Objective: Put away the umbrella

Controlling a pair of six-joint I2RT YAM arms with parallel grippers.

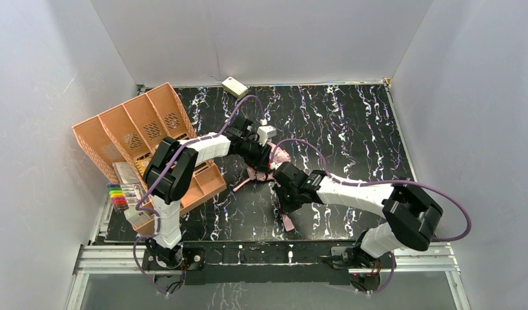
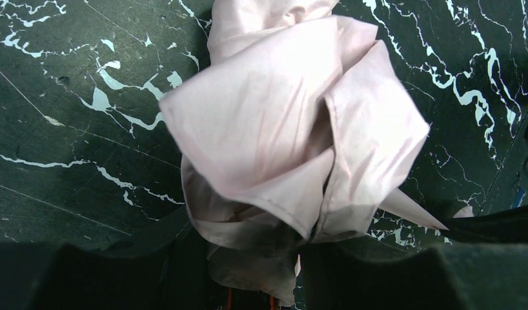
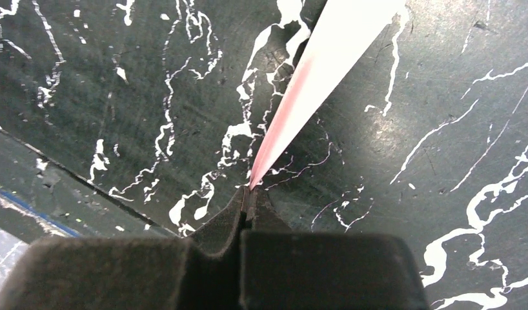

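The umbrella [image 1: 269, 165] lies crumpled in the middle of the black marbled table, shiny pink fabric outward. In the left wrist view its bunched folds [image 2: 294, 129] fill the middle of the frame. My left gripper [image 2: 264, 274] is shut on the lower part of that bundle, a dark finger on each side. My left gripper [image 1: 260, 154] sits over the umbrella's middle. A narrow pink strip of the umbrella [image 3: 313, 77] runs up and to the right from my right gripper [image 3: 252, 194], which is shut on the strip's pointed end. My right gripper [image 1: 283, 205] is just near of the bundle.
An orange divided organizer [image 1: 139, 129] stands tilted at the left, with a pack of coloured markers [image 1: 119, 196] in front of it. A small cream box [image 1: 234, 86] lies at the back edge. White walls close in three sides.
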